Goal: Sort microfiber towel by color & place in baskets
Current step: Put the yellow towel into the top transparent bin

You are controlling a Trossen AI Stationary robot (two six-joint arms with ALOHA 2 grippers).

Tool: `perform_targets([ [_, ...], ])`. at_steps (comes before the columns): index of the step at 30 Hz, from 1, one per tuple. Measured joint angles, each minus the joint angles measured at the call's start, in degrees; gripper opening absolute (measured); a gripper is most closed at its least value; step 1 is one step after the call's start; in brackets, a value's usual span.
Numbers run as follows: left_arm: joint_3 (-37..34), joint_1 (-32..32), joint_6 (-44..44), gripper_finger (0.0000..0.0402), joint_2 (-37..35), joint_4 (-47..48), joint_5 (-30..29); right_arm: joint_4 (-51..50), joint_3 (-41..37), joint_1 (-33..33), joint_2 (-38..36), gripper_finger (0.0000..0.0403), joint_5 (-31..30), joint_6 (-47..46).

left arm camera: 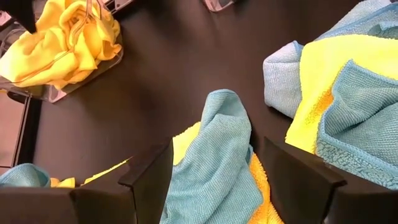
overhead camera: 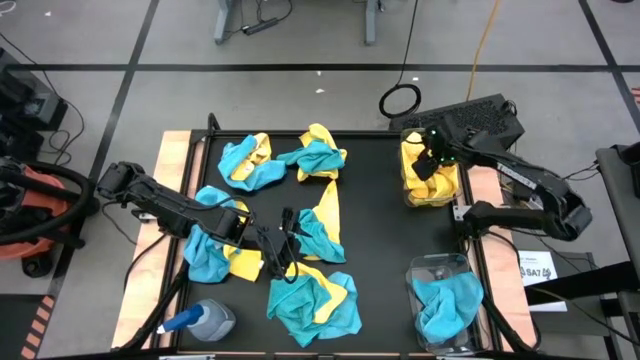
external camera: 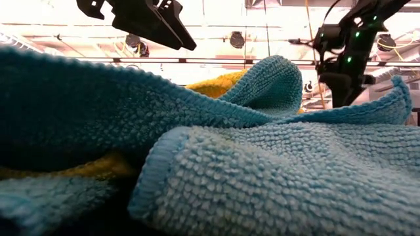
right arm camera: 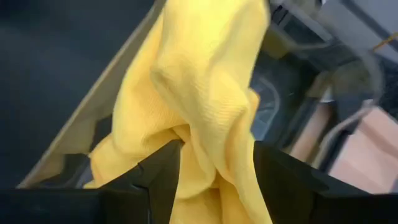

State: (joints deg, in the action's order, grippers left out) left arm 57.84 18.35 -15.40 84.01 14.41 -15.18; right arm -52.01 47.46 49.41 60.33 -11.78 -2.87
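Yellow and teal microfiber towels lie in mixed heaps on the black table. My left gripper hovers open over the middle heap, a teal towel showing on the table between its fingers, which stay clear of it. My right gripper stands open above the far right basket, which holds yellow towels. A yellow towel rises in a bunch between its fingers. The near right basket holds teal towels. My right gripper's fingers stand apart on either side of a bunched yellow towel in the far right basket, coming from above. Whether a finger still touches the cloth, I cannot tell.
More mixed heaps lie at the far left, far middle, near left and near middle. A blue-capped spray bottle lies at the near left corner. Bare tabletop stretches between the heaps and the baskets.
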Motion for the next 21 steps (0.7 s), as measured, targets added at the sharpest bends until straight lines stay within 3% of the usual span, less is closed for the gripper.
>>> perform_targets([
  [6,0.0,-0.1,-0.4,0.0254,0.0,-0.7,0.0,-1.6,1.0,0.0,-3.6,0.0159,0.0,0.1],
  [14,0.0,-1.6,-0.3,0.0254,0.0,-1.1,0.0,4.5,-3.3,0.0,-1.5,0.0018,1.3,2.2],
  [21,0.0,-1.6,0.1,0.0254,0.0,-0.9,0.0,16.7,-9.1,0.0,4.1,0.001,1.4,2.0],
])
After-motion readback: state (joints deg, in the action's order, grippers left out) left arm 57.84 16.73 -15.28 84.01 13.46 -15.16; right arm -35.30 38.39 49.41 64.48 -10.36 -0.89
